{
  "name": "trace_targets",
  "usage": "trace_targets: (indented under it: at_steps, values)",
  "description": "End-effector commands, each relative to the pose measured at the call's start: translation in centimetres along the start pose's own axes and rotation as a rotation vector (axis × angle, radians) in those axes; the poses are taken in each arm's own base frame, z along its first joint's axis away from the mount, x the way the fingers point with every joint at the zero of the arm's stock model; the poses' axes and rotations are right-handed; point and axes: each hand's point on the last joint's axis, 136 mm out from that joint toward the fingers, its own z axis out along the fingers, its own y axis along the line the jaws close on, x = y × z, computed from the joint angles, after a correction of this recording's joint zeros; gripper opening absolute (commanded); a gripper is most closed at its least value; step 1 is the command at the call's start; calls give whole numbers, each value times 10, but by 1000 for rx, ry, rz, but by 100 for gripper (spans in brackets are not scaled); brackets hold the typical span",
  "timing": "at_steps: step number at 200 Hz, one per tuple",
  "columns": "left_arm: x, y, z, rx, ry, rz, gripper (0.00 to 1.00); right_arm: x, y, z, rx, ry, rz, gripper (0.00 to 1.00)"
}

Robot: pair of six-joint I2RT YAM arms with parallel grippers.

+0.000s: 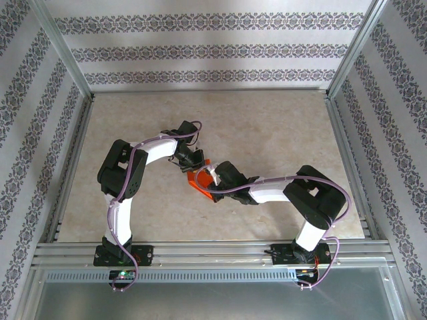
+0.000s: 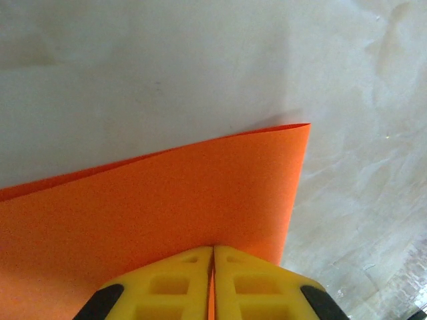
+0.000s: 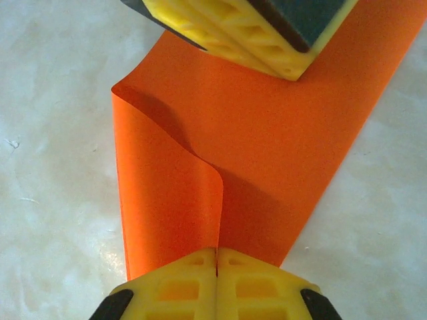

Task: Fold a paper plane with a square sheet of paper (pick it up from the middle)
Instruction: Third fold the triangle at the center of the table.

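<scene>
The square sheet of paper (image 1: 197, 180) is bright orange-red and sits between the two grippers at the middle of the table. My left gripper (image 1: 193, 164) is shut on one edge of it. In the left wrist view the yellow jaws (image 2: 213, 249) pinch the sheet (image 2: 167, 200), which spreads flat ahead to a free corner. My right gripper (image 1: 215, 176) is shut on the opposite side. In the right wrist view the paper (image 3: 280, 147) curls into a loose fold at my right gripper (image 3: 217, 252). The left gripper's fingers (image 3: 233, 27) hold its far end.
The beige marbled tabletop (image 1: 267, 127) lies all around the paper. Aluminium rails (image 1: 213, 252) run along the near edge, and posts (image 1: 63, 50) frame the patterned walls on three sides. Both arms bend inward over the table's middle.
</scene>
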Motion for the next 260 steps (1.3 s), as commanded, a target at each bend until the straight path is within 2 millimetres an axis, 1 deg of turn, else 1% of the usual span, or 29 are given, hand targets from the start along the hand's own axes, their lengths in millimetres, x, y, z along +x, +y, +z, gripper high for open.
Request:
trace_targets:
  at_steps: [1, 85, 129, 165, 189, 260]
  values:
    - [21, 22, 20, -85, 84, -15, 10, -3, -7, 3, 31, 6, 14, 3]
    - [21, 21, 19, -86, 82, -13, 10, 3, -11, 7, 46, 35, 28, 3]
    - [17, 17, 14, -82, 66, -10, 10, 8, -9, 5, 35, 59, 37, 3]
    - [14, 16, 12, -89, 52, -8, 10, 4, 0, -7, -12, 63, 58, 3]
    - [14, 17, 12, -93, 50, -10, 10, 1, 1, -12, -25, 61, 77, 3]
    - [15, 17, 13, -88, 58, -9, 10, -2, 2, -4, -38, 75, 91, 4]
